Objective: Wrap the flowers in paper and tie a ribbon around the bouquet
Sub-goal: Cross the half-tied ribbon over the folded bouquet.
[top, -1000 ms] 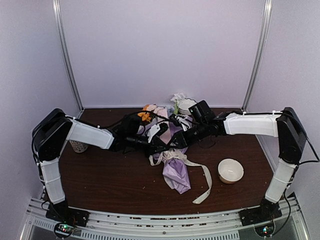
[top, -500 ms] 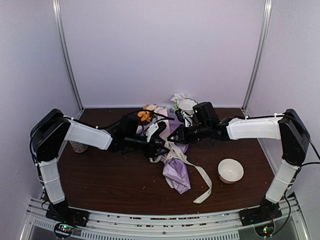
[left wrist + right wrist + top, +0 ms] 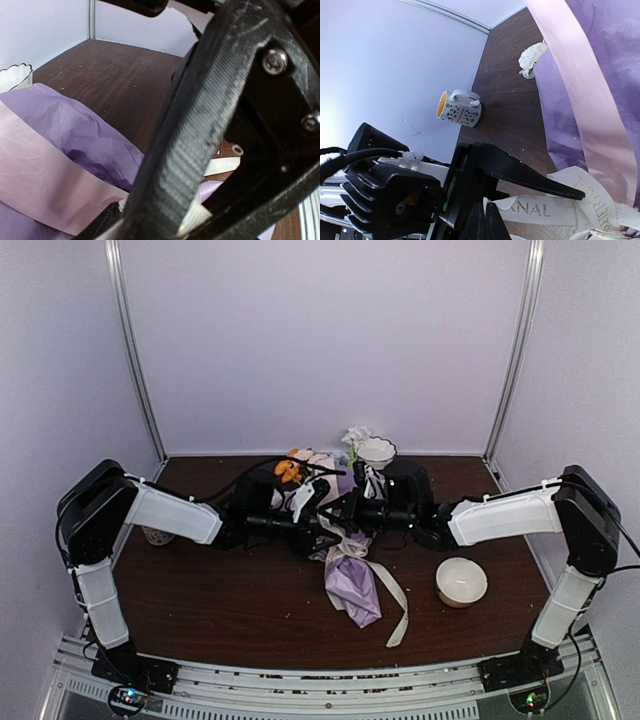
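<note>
The bouquet (image 3: 352, 580) lies mid-surface (image 3: 220, 590) and is the landmark for everything here. Its cone has the narrow tip toward the arm bases and the wide end toward the back wall. The paper (image 3: 75, 130) is crinkled purple, with a pink fold stripe (image 3: 40, 175) running along it. The flowers (image 3: 292, 470) stick out at the bouquet's wide end, on its far-left side, showing orange and white heads. The ribbon (image 3: 540, 210) is cream with printed letters and is bunched in loops around the bouquet's middle. One loose tail trails off the bouquet's right side and ends on the surface near its tip.

Both hands meet over the bouquet's wide half, close to each other. The left hand (image 3: 318, 518) reaches in from the bouquet's left with its fingers spread, and nothing is seen clamped between them. The right hand (image 3: 486, 210) reaches in from the bouquet's right, fingers pressed together to a point, pinching the ribbon at the loops.

A round white bowl (image 3: 461, 581) sits right of the bouquet, well apart. A scalloped white bowl (image 3: 377, 451) sits just behind the bouquet's wide end. The mug (image 3: 460, 111), white with a dark pattern and yellow inside, is far left of the bouquet and partly hidden by the left arm in the top view.
</note>
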`<state>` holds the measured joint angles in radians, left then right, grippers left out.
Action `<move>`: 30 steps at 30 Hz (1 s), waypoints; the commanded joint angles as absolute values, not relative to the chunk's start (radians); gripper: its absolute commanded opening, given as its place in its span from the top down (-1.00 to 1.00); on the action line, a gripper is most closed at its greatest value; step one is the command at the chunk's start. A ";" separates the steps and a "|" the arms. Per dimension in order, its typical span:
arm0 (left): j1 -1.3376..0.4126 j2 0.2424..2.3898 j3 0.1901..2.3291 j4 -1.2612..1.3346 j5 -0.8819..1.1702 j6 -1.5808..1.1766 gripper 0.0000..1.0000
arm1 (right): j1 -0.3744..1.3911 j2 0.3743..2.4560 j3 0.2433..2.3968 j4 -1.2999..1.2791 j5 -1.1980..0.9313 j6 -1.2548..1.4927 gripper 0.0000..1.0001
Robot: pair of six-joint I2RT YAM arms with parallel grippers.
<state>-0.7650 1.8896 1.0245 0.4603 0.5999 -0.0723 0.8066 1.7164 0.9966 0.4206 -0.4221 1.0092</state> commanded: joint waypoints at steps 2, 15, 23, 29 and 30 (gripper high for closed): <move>-0.760 1.869 1.017 0.538 0.582 -0.097 -0.15 | 0.821 1.737 0.973 0.560 -0.362 1.106 1.00; -0.748 1.879 0.990 0.611 0.596 -0.130 1.00 | 0.821 1.737 0.984 0.470 -0.361 1.075 1.00; -0.742 1.879 1.055 0.352 0.599 -0.068 1.00 | 0.765 1.611 1.045 0.126 -0.319 0.772 0.45; -0.742 1.876 1.139 0.050 0.559 0.061 1.00 | 0.685 1.606 1.030 -0.086 -0.364 0.571 0.50; -0.742 1.879 1.153 0.018 0.562 0.076 1.00 | 0.681 1.624 1.046 -0.120 -0.383 0.530 0.52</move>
<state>-0.7498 1.8896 1.0927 0.2153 0.5762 -0.0269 0.7132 1.5978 1.0122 0.0864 -0.3546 0.7311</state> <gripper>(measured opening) 0.013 0.253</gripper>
